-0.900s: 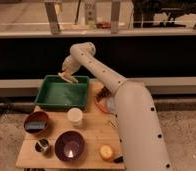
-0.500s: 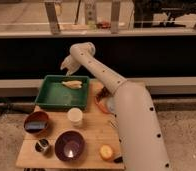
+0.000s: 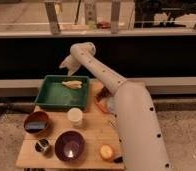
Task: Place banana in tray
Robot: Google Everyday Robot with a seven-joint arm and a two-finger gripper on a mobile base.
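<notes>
Arm links of white plastic rise from the lower right of the camera view, cross the right side of the light wooden table (image 3: 94, 131) and climb to a rounded elbow high above its far edge. From that elbow the last link bends back down and to the left, ending in the pale gripper (image 3: 67, 64). The gripper hangs in the air just beyond the far rim of the large dark green rectangular plastic tray (image 3: 55, 96), raised clear of it. Whether the gripper is open or closed cannot be told, but it has hold of nothing.

The small pale yellow, slightly curved banana (image 3: 74, 84) lies flat on the tray floor near the far right corner, below the gripper and apart from it.

In front of the tray stand a brown round bowl (image 3: 36, 122) on the left and a white cup (image 3: 75, 116) beside it. Nearer the front edge sit a small metal can (image 3: 41, 146), a round purple bowl (image 3: 69, 145) and a round yellow-orange fruit (image 3: 106, 151). An orange-red plate (image 3: 102, 101) shows partly behind the arm.
</notes>
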